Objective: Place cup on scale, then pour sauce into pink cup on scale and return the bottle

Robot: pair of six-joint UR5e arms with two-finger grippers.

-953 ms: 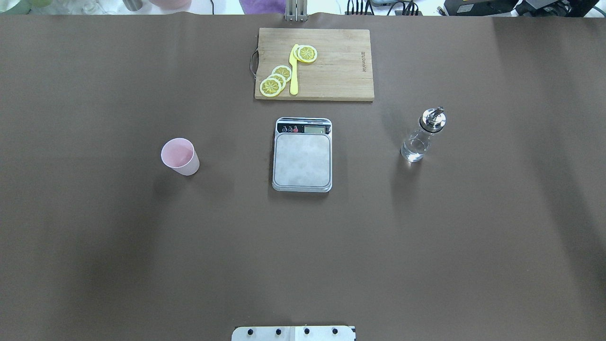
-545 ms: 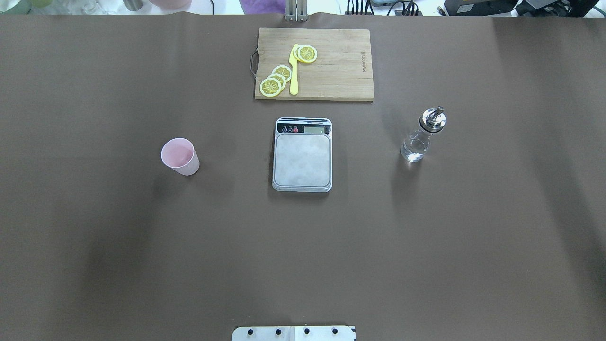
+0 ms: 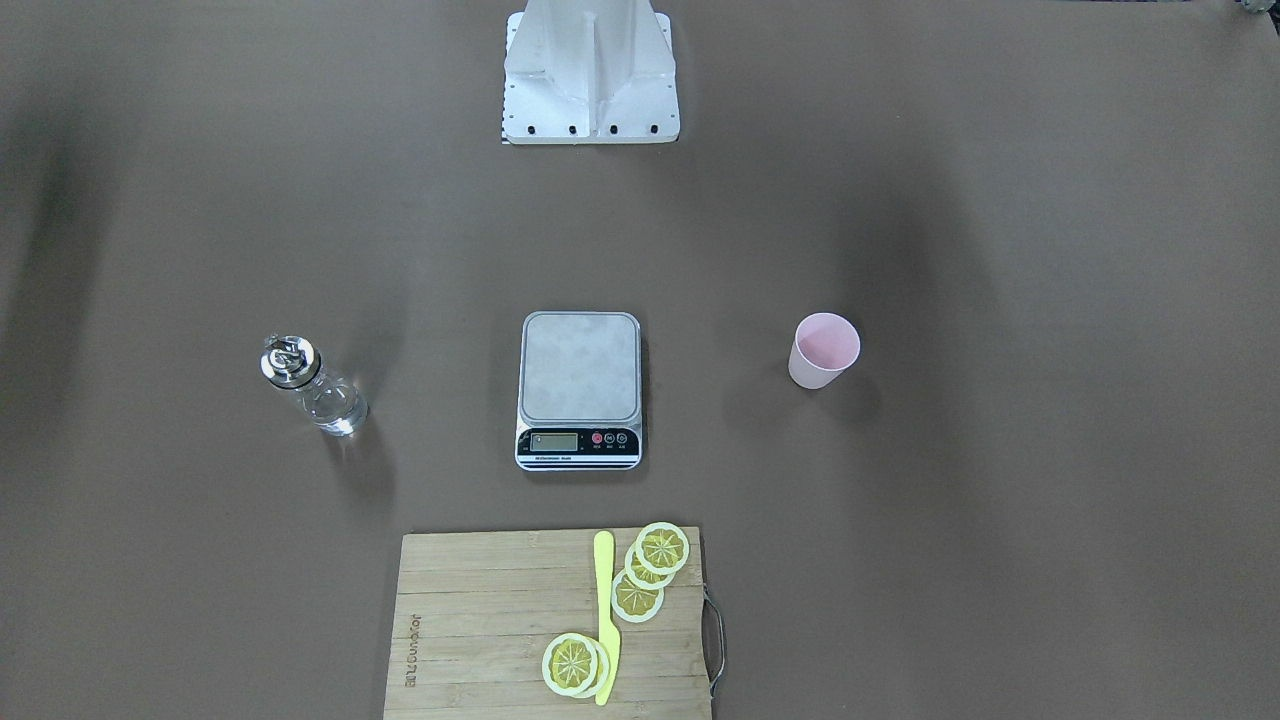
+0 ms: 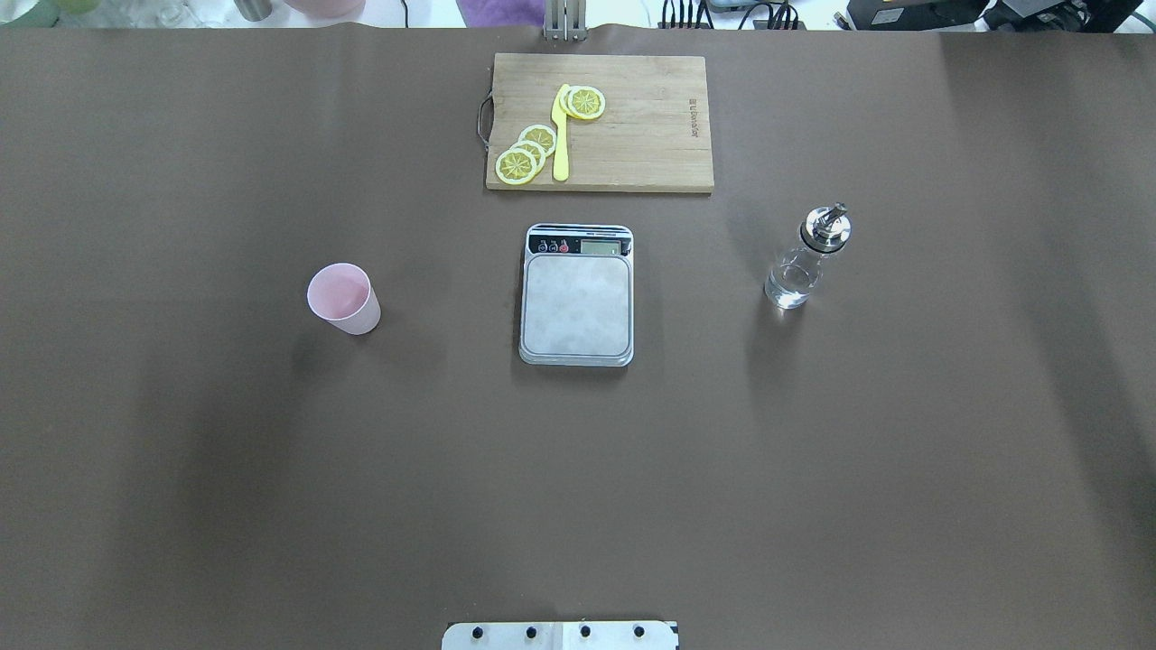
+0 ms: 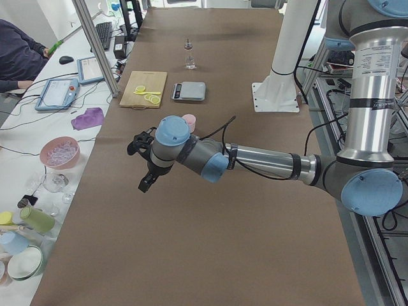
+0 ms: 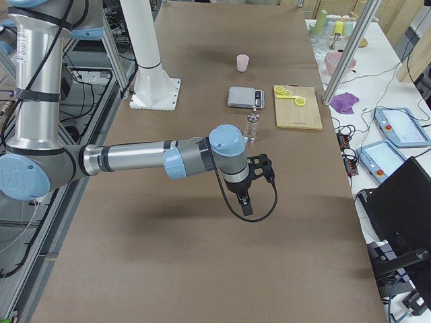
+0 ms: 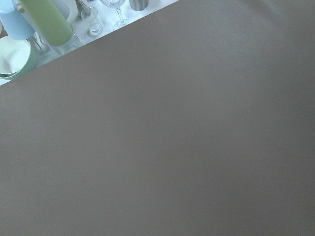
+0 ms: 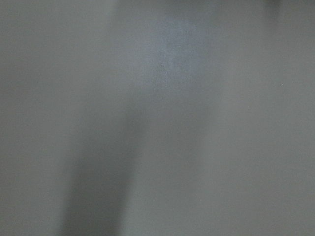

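Note:
The pale pink cup stands upright on the brown table, left of the scale, whose steel platform is bare. To the scale's right stands the clear glass bottle with its chrome spout, upright, and the clear sauce fills its lower part. In the exterior left view my left gripper hangs over the table short of the cup. My right gripper hovers short of the bottle in the exterior right view. I cannot tell whether either gripper is open or shut. The right wrist view shows only table; the left one also shows cups and glasses beside it.
Beyond the scale lies a wooden cutting board with lemon slices and a yellow knife. The robot's base plate stands at the near edge. Cups, bowls and glasses and a seated person are beyond the table's far edge.

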